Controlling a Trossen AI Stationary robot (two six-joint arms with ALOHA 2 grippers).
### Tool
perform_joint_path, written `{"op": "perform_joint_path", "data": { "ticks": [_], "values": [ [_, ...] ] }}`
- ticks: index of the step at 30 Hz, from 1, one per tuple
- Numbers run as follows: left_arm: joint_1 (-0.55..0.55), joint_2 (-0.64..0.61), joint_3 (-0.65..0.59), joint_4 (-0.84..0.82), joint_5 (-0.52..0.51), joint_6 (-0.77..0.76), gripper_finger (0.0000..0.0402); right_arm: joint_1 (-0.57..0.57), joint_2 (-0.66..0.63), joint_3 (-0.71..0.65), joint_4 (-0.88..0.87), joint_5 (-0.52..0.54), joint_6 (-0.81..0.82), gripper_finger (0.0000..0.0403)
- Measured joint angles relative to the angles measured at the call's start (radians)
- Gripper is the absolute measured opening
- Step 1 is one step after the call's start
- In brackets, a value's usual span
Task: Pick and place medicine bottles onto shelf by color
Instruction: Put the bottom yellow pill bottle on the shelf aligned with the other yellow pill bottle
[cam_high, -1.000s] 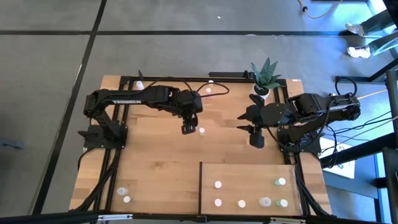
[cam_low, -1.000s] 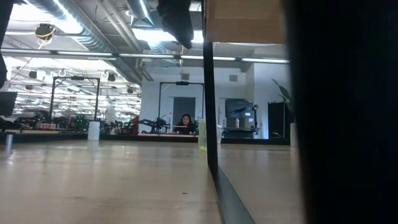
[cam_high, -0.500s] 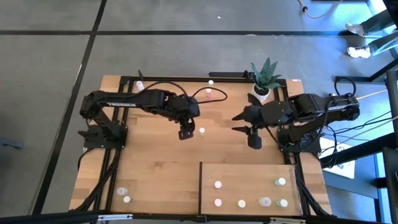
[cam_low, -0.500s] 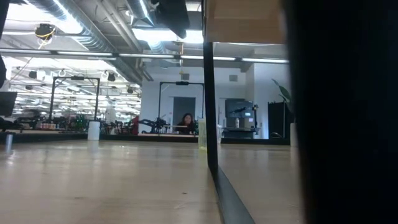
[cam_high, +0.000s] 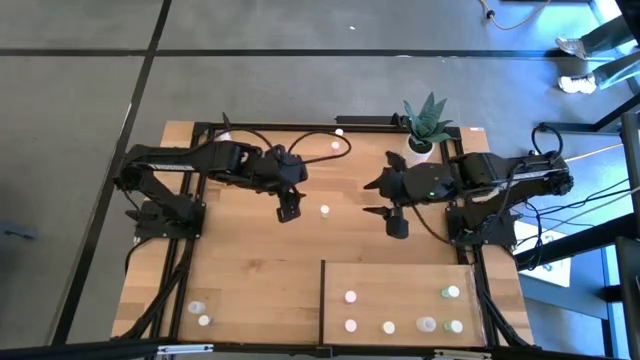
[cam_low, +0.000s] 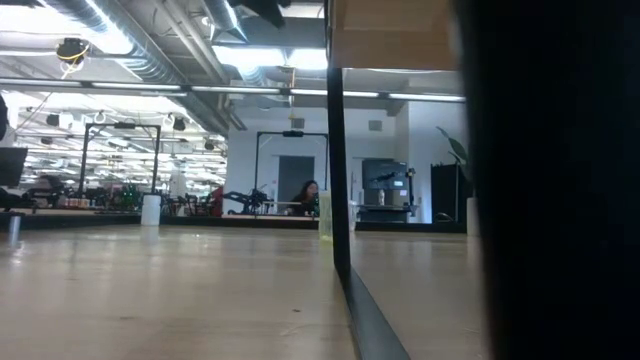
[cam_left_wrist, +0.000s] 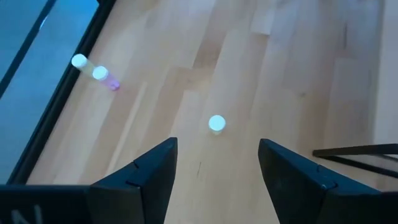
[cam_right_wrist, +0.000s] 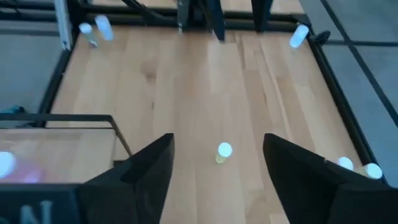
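Six bottles (cam_high: 388, 326) on the shelf (cam_high: 400, 275). Off the shelf: two by the table's (cam_high: 250, 250) near left corner, one mid-table between the grippers, three by the far rail. One plant (cam_high: 425, 118). Two arms, one gripper each: left gripper (cam_high: 287, 213), right gripper (cam_high: 375, 198).

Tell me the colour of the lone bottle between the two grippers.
Pale yellow with a white cap, clearest in the right wrist view.

The left gripper (cam_high: 287, 212) pulls back toward its base; the right gripper (cam_high: 377, 198) reaches farther over the tabletop (cam_high: 250, 260), jaws wider.
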Motion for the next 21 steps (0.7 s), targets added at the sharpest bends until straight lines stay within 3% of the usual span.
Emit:
{"op": "perform_joint_path", "data": {
  "ticks": [10,21],
  "values": [
    [-0.034,-0.041,0.001,-0.004,-0.009,-0.033,0.0218,-0.112,0.182,0.000,0.052,-0.177,-0.098,0.0256],
    [-0.045,-0.044,0.001,-0.003,-0.010,-0.034,0.0218,-0.189,0.393,0.000,0.096,-0.287,-0.261,0.0255]
  ]
}}
